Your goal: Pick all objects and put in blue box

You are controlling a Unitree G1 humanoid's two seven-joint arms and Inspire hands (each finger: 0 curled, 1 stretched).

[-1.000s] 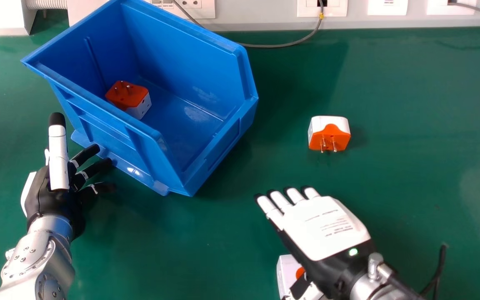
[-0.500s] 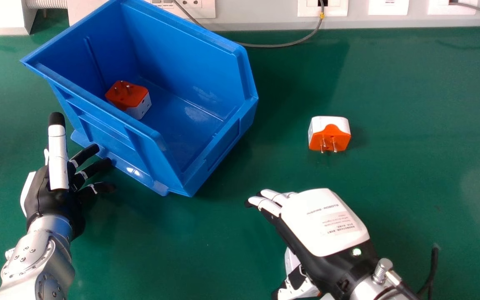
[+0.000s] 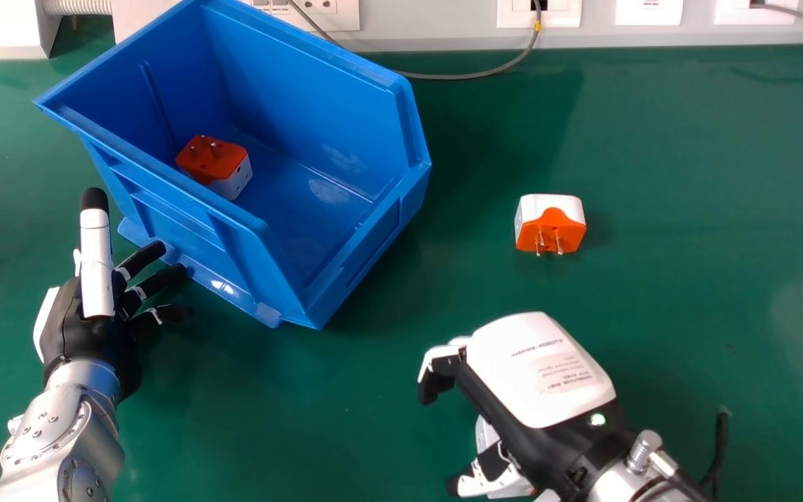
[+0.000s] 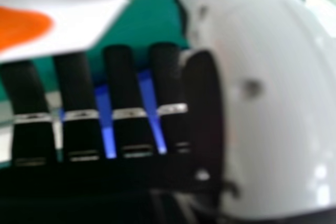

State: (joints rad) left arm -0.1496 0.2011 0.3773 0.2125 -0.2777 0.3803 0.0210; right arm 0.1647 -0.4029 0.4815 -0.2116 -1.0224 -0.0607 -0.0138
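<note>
Black left hand [image 3: 88,338]: fingers spread, by blue box [image 3: 199,230]
Boxed adapter [image 3: 213,159]: prongs up
Half-hidden adapter [image 3: 486,434]: under right hand [image 3: 541,376]
Right hand: fingers partly bent, thumb apart
Loose adapter [image 3: 551,226]: on worktop [image 3: 687,314], prongs showing

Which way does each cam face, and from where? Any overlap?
Head view: on the robot's head, facing forward and down over the green tabletop and blue box; left hand and forearm at left, right hand at lower right.
Right hand view: at the right hand, facing past part of that same hand to a close white and orange adapter, tabletop beyond.
Shared: right hand and tabletop; probably the adapter under the hand too. The blue slivers are likely the box.
</note>
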